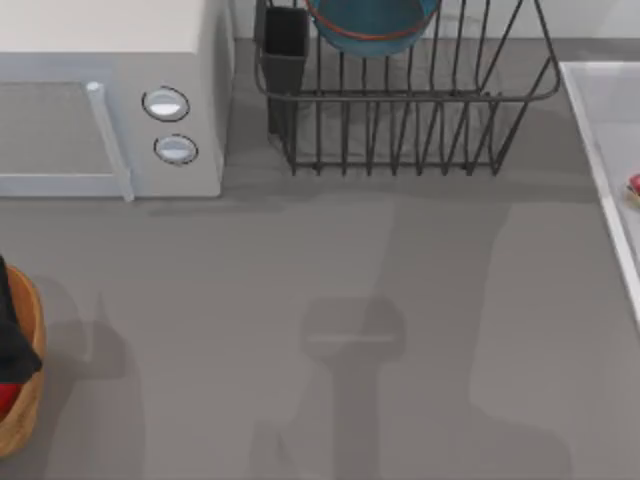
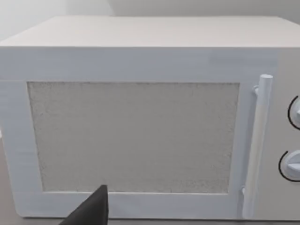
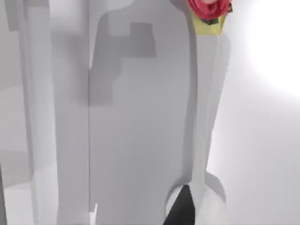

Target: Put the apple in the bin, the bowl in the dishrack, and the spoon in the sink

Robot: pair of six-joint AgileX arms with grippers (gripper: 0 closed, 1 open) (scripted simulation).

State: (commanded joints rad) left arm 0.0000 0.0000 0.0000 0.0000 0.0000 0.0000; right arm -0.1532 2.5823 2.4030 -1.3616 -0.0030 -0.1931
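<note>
The teal-blue bowl rests inside the black wire dishrack at the back centre. At the left edge stands the tan bin, and a sliver of the red apple shows inside it. Over the bin hangs my left gripper, a black shape cut off by the picture's edge; a dark tip of it faces the microwave. The white spoon, with a red flower at its handle end, lies in the pale sink at the right. A dark tip of my right gripper sits close to the spoon's round end.
A white microwave with two round knobs fills the back left. The black cutlery cup stands at the dishrack's left corner. Bare grey tabletop spreads across the middle and front.
</note>
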